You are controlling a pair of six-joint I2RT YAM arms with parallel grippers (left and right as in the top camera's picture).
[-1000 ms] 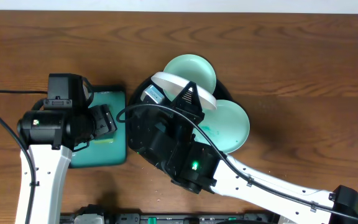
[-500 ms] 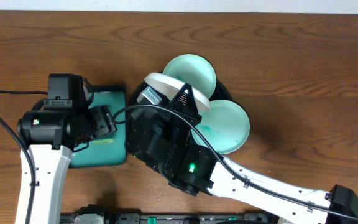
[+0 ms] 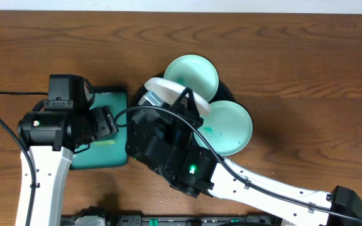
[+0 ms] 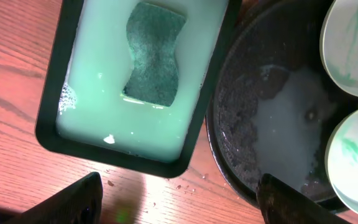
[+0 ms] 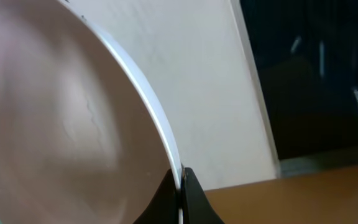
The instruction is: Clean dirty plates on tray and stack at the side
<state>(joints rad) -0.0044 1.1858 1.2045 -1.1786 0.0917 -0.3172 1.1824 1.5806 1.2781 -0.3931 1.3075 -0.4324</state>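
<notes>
We see the right tool [image 5: 180, 186] clamped on the rim of the white plate [image 5: 73, 124], tilting it over the black tray [image 4: 241, 112], presumably for wiping. The left tool [image 4: 179, 202], spread wide and empty, hovers high above the sponge [image 4: 154, 56].

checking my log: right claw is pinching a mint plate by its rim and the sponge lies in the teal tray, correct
Not mint: the right claw is pinching the white plate by its rim, as the overhead view shows. The sponge does lie in the teal tray.
</notes>
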